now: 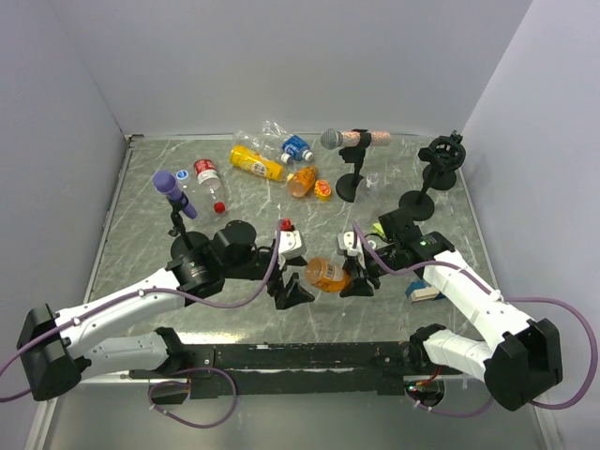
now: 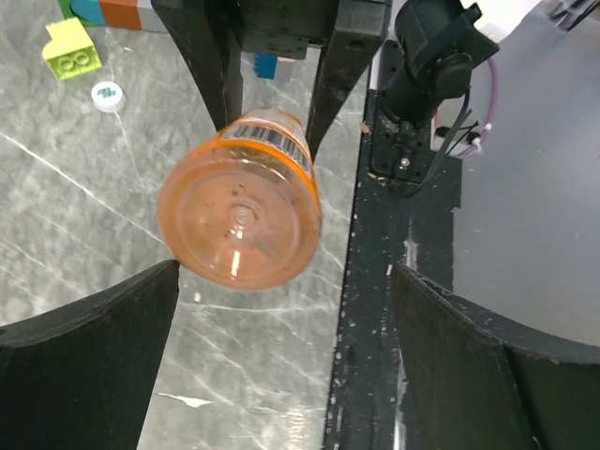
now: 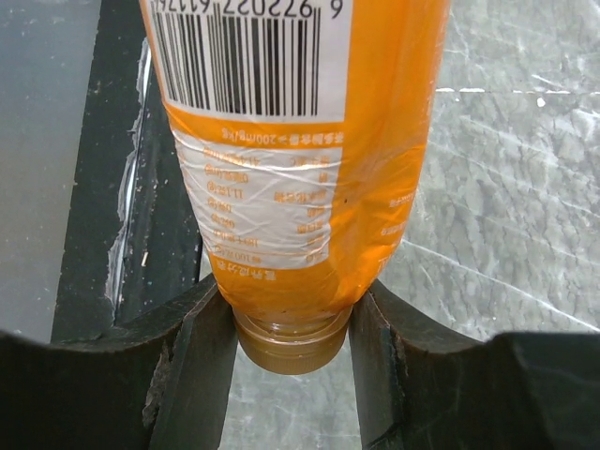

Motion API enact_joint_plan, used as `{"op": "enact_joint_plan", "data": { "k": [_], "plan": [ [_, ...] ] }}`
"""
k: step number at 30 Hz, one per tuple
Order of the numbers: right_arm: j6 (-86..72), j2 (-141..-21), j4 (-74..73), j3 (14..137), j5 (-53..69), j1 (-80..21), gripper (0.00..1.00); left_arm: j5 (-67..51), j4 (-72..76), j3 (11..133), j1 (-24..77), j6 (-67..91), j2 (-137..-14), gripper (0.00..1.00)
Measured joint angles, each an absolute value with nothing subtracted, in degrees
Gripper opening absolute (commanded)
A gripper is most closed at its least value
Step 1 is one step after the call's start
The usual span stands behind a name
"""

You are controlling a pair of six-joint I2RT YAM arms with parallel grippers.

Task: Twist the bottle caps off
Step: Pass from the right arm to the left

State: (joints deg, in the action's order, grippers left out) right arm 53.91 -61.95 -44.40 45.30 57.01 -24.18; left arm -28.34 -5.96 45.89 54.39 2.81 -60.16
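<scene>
A stubby orange bottle point(image 1: 327, 274) hangs level above the table between my two grippers. My right gripper point(image 3: 286, 352) is shut on the bottle point(image 3: 300, 141) at its shoulder. The orange-brown cap point(image 3: 291, 345) sits between the fingers point(image 3: 202, 370) with a thin gap on each side. In the top view the right gripper point(image 1: 354, 267) is at the bottle's right end. My left gripper point(image 2: 281, 347) is open. It faces the round base of the bottle point(image 2: 239, 220) without touching it. In the top view the left gripper point(image 1: 302, 272) is just left of the bottle.
Other bottles lie at the back: yellow point(image 1: 255, 163), blue-labelled point(image 1: 286, 142), red-labelled point(image 1: 206, 173), one stubby orange point(image 1: 302, 180). A loose red cap point(image 1: 218, 207), a white cap point(image 2: 108, 96) and a yellow-green block point(image 2: 73, 52) lie about. A purple microphone point(image 1: 174, 194) and a grey one point(image 1: 342, 139) stand on stands.
</scene>
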Motion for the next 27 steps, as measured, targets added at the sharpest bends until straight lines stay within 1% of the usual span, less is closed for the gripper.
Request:
{"op": "enact_joint_plan", "data": {
  "k": [15, 18, 21, 23, 25, 27],
  "plan": [
    [55.02, -61.95, -44.36, 45.3, 57.19, -24.91, 0.11, -26.04, -8.05, 51.72, 55.61, -4.34, -65.65, 0.97],
    [55.02, -61.95, -44.36, 45.3, 57.19, -24.99, 0.11, -25.85, -8.75, 53.45, 56.21, -5.23, -67.7, 0.99],
    [55.02, -61.95, -44.36, 45.3, 57.19, -25.02, 0.11, -25.65, -9.96, 54.96, 56.75, -5.65, -69.65, 0.9],
    [55.02, -61.95, -44.36, 45.3, 57.19, -25.02, 0.11, -25.52, -11.18, 55.81, 56.88, -6.24, -70.67, 0.76],
    [55.0, -61.95, -44.36, 45.3, 57.19, -25.02, 0.11, -25.06, -12.53, 56.6, 56.88, -6.52, -71.48, 0.56],
    [54.87, -61.98, -44.29, 45.3, 56.75, -24.99, 0.12, -24.51, -14.15, 57.56, 56.9, -6.26, -72.18, 0.41]
  ]
}}
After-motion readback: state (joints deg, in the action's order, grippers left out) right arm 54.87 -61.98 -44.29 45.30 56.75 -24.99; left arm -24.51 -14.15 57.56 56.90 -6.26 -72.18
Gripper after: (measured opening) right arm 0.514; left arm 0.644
